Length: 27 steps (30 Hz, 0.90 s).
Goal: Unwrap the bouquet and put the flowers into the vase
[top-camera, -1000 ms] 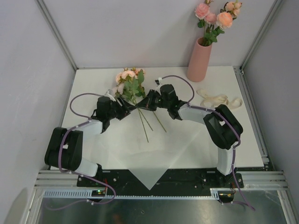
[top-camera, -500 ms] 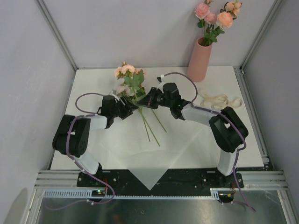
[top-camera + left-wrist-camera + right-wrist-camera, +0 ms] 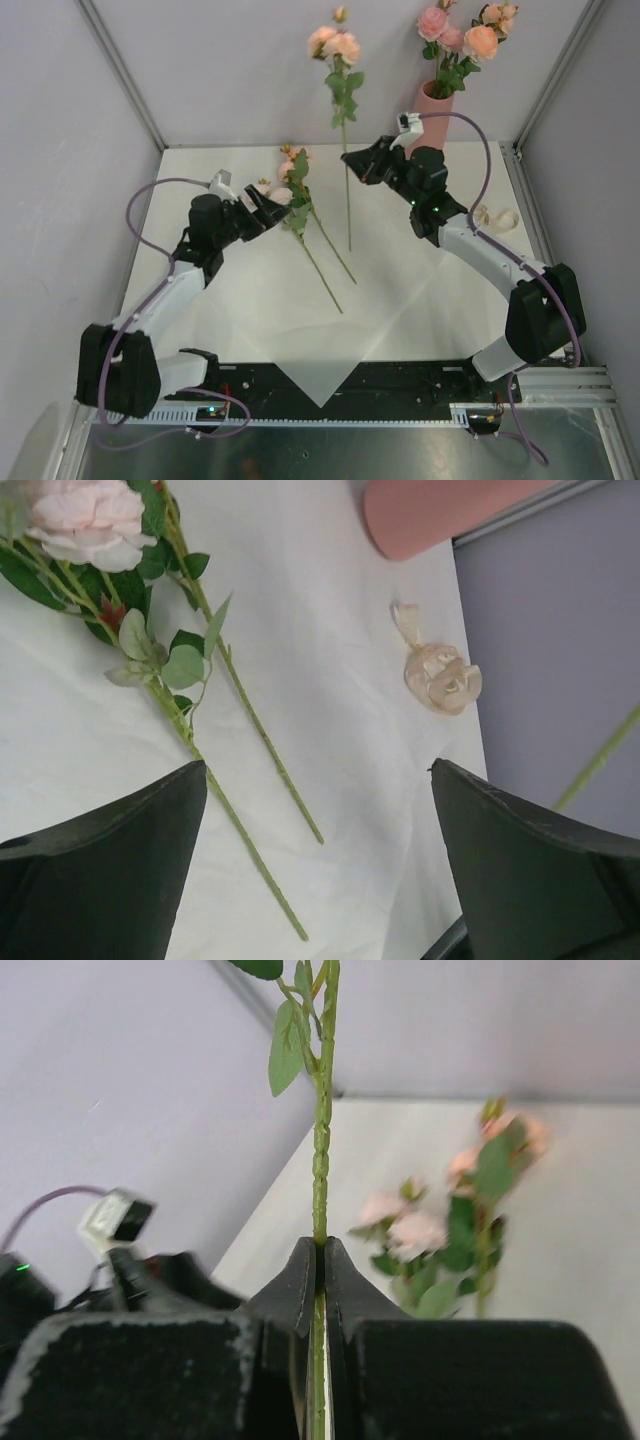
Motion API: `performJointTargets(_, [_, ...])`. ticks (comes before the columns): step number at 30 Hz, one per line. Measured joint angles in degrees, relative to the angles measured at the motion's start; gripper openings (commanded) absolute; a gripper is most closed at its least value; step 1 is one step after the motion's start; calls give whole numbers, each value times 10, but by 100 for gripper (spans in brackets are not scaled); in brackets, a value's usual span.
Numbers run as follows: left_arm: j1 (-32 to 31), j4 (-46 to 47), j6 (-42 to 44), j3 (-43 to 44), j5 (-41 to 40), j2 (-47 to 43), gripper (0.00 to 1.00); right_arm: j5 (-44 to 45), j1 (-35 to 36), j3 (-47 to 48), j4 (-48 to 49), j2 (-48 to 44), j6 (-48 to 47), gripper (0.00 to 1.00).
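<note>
My right claw [image 3: 352, 165] is pressed together on the thin green stem of a single long-stemmed peach rose [image 3: 346, 190] and holds it upright off the bench [image 3: 190, 170]. From overhead, its blooms stand high above that claw and its bare stem hangs well below it. My right wrist camera shows neither end. There the claw [image 3: 320, 1250] has its two dark fingers shut on the stem, and the rose [image 3: 322, 1110] runs up out of sight with several leaves on it. My left claw [image 3: 275, 205] is spread wide and pinches nothing. From its own camera the claw [image 3: 318, 770] shows a broad gap between its fingers. Just ahead of it lie the remaining pink and peach roses with green leaves [image 3: 85, 525], flat on the unfolded thin white paper sheet [image 3: 318, 385]. Overhead, those roses [image 3: 295, 190] have their stems trailing toward my bases, and a corner of the paper overhangs the near edge. The tall salmon-pink cylindrical vase [image 3: 432, 115] stands beyond my right claw on its right side, with pink and peach roses in it [image 3: 460, 40]. My left wrist catches only a slice of the vase [image 3: 440, 515]. It shows the curled cream ribbon [image 3: 440, 675] plainly, which my right arm partly hides overhead [image 3: 492, 215].
</note>
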Motion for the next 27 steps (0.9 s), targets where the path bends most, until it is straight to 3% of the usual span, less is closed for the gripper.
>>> performJointTargets(8, [-1,-172,126,56,-29,-134,100,47,-57,-23,67,-50,-100,0])
performJointTargets(20, [7,-257,205,56,-51,-174,99,4,-180,-27,268,-44,-246,0])
performJointTargets(27, [14,-278,229,56,-93,-222,100,-33,-246,17,390,37,-298,0])
